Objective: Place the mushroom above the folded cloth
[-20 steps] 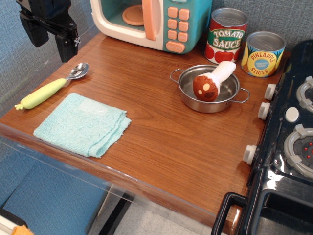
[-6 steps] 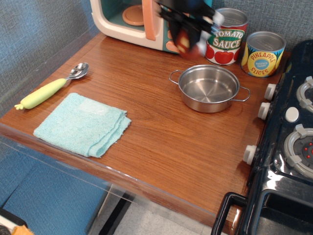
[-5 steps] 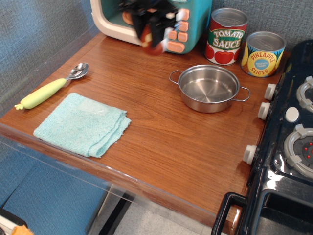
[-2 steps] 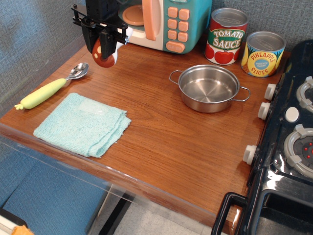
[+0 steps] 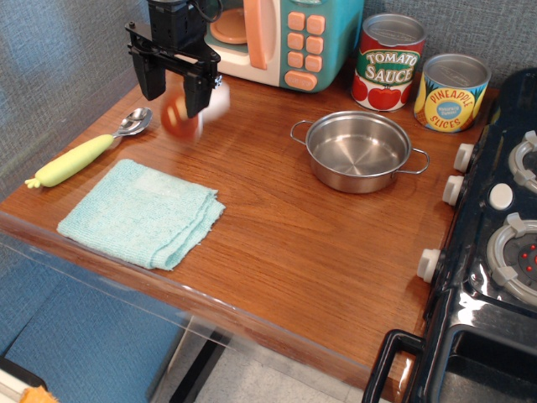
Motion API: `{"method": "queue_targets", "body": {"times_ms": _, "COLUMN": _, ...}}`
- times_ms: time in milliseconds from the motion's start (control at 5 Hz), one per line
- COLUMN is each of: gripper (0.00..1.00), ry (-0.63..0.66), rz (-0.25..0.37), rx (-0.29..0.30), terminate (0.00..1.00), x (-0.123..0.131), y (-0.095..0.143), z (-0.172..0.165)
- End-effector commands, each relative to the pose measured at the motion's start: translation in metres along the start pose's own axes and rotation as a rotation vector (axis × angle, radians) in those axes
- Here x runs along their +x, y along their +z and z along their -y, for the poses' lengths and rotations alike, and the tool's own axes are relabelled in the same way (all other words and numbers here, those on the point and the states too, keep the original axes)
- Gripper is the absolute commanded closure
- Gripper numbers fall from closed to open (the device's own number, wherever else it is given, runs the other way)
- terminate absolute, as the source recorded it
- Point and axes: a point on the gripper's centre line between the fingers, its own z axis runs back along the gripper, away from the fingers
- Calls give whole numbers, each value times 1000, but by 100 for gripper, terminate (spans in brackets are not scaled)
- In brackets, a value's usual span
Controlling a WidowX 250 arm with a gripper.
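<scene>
The mushroom is a motion-blurred reddish-brown cap with its white stem pointing right. It is just below my gripper, over the wooden counter beyond the folded cloth and right of the spoon's bowl. The gripper's black fingers stand apart on either side above the cap and do not clamp it. The folded cloth is light teal and lies flat near the counter's front left edge, well in front of the mushroom.
A yellow-handled spoon lies left of the cloth. An empty steel pot sits mid-counter. A toy microwave and two cans, tomato sauce and pineapple, stand at the back. A toy stove is at the right.
The gripper carried the mushroom from the pot leftward across the counter. Since the last frame its fingers have spread and the mushroom has dropped lower, blurred.
</scene>
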Motion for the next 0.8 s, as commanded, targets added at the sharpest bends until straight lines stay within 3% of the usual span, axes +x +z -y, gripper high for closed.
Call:
{"method": "queue_targets", "body": {"times_ms": 0, "gripper": 0, "ry": -23, "rz": 153, "rx": -4, "terminate": 0, "x": -4, "y": 72, "z": -1}}
{"method": "queue_targets", "body": {"times_ms": 400, "gripper": 0, "ry": -25, "rz": 157, "rx": 3, "terminate": 0, "x": -7, "y": 75, "z": -1}}
{"method": "queue_targets", "body": {"times_ms": 600, "gripper": 0, "ry": -25, "rz": 157, "rx": 3, "terminate": 100, "x": -7, "y": 75, "z": -1}}
